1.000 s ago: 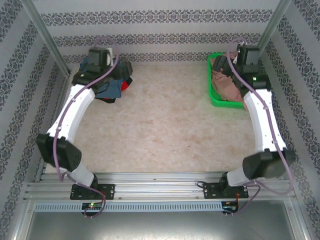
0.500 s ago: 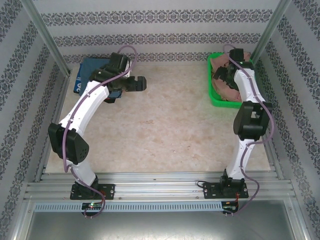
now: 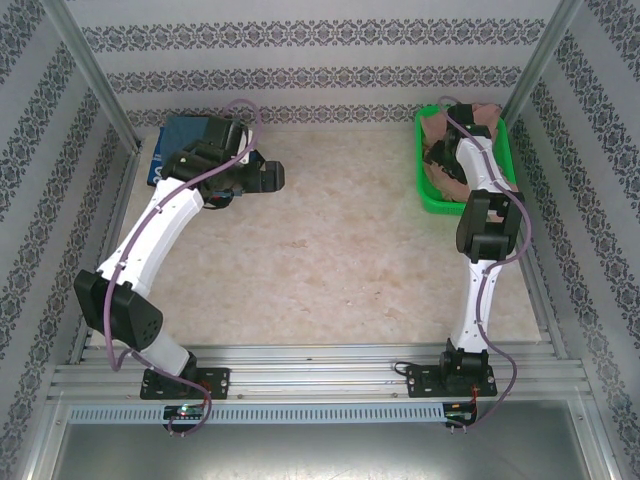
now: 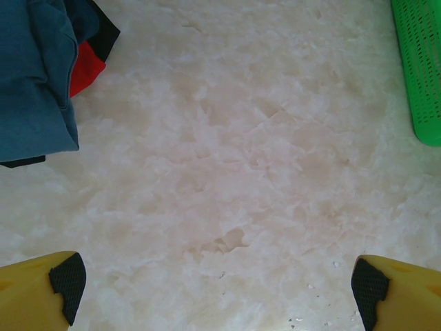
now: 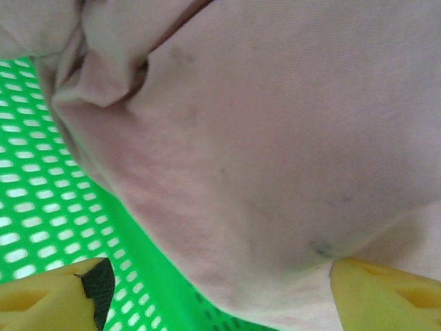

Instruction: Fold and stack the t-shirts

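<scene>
While the left arm (image 3: 165, 215) hangs over the pale marbled desk (image 3: 340, 250) with its jaws spread wide and nothing between them, a folded blue-grey cloth t-shirt (image 4: 31, 76) lies in the far left corner on top of a red one (image 4: 86, 69) and a dark one (image 4: 103, 31). Across the desk the right arm (image 3: 480, 200) reaches down into the green plastic mesh basket (image 5: 41, 207), jaws wide apart, with the crumpled dusty-pink cloth t-shirt (image 5: 275, 138) bulging between the yellow fingertips (image 5: 372, 289).
</scene>
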`<action>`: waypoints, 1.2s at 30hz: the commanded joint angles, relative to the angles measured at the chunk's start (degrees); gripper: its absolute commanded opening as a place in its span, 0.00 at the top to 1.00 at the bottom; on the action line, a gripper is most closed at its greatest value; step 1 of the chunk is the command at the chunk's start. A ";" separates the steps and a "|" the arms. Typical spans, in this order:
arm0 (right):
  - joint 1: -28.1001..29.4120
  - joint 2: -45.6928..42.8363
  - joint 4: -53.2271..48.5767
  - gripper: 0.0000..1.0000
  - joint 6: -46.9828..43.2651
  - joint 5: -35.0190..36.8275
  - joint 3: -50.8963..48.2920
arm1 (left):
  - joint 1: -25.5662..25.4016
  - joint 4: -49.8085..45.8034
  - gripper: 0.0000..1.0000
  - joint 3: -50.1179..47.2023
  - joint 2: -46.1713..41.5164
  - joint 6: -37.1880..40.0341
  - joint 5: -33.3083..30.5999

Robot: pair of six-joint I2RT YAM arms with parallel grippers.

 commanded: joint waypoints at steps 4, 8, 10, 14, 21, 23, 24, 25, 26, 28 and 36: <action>-0.88 1.94 -1.62 0.27 0.65 6.07 -2.09 | 0.71 3.14 0.00 -2.28 -1.85 0.63 -0.65; -0.79 4.02 -2.95 0.43 0.19 6.72 0.25 | 1.48 4.57 0.00 -3.31 -1.93 0.83 0.40; -0.84 4.75 -3.32 0.52 0.11 7.27 1.09 | 2.06 5.23 0.00 -4.06 -1.98 0.73 1.15; -0.95 4.28 -1.86 0.92 -0.27 6.39 1.47 | 3.16 7.19 0.00 -6.44 -3.09 0.36 1.61; 1.26 -10.37 9.20 1.00 -5.44 4.40 1.84 | 5.42 9.30 0.00 -10.91 -6.13 0.67 1.69; 2.32 -16.18 12.97 1.00 -6.44 1.33 3.85 | 6.05 9.94 0.00 -11.46 -6.81 0.83 1.41; 2.70 -18.26 13.95 1.00 -6.61 -0.53 5.33 | 6.44 10.26 0.00 -11.53 -6.90 0.85 1.48; 3.09 -20.40 15.35 1.00 -6.64 -3.34 7.38 | 7.25 10.78 0.00 -11.27 -7.11 0.58 1.70; 3.80 -22.18 16.06 1.00 -6.29 -6.75 9.95 | 8.31 11.39 0.00 -10.95 -7.17 0.02 2.11; 5.62 -24.02 16.76 1.00 -6.05 -13.19 16.29 | 10.56 12.79 0.00 -9.47 -7.18 -1.76 3.29; 17.35 -21.24 19.16 1.00 7.99 -38.00 42.13 | 17.74 12.21 0.00 9.56 -2.56 -1.30 1.46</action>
